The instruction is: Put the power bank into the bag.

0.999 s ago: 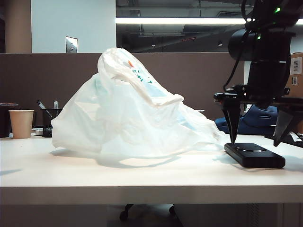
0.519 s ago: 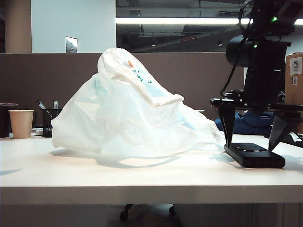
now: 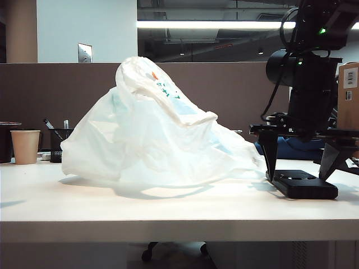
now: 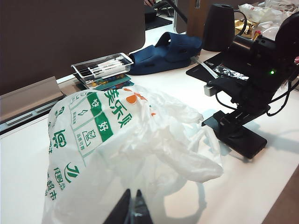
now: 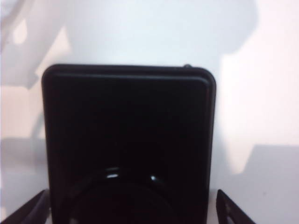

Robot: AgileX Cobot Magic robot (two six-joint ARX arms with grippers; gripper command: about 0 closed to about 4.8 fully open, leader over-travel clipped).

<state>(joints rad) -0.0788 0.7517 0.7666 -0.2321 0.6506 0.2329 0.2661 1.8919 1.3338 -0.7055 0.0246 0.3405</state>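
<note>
We see the power bank (image 3: 303,184) flat on the bench (image 3: 168,210), right of the bag (image 3: 157,134), between the spread fingers of the right pincer (image 3: 299,168); it is a black slab with rounded corners; the left pincer (image 4: 132,212) is closed to the left of the bag.

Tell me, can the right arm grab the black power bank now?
Probably yes. The right gripper hangs right over the power bank, jaws open wide, one on each side of it, and nothing lies between. The bag sits beside it, apart. The left gripper is shut, by the bag.
</note>
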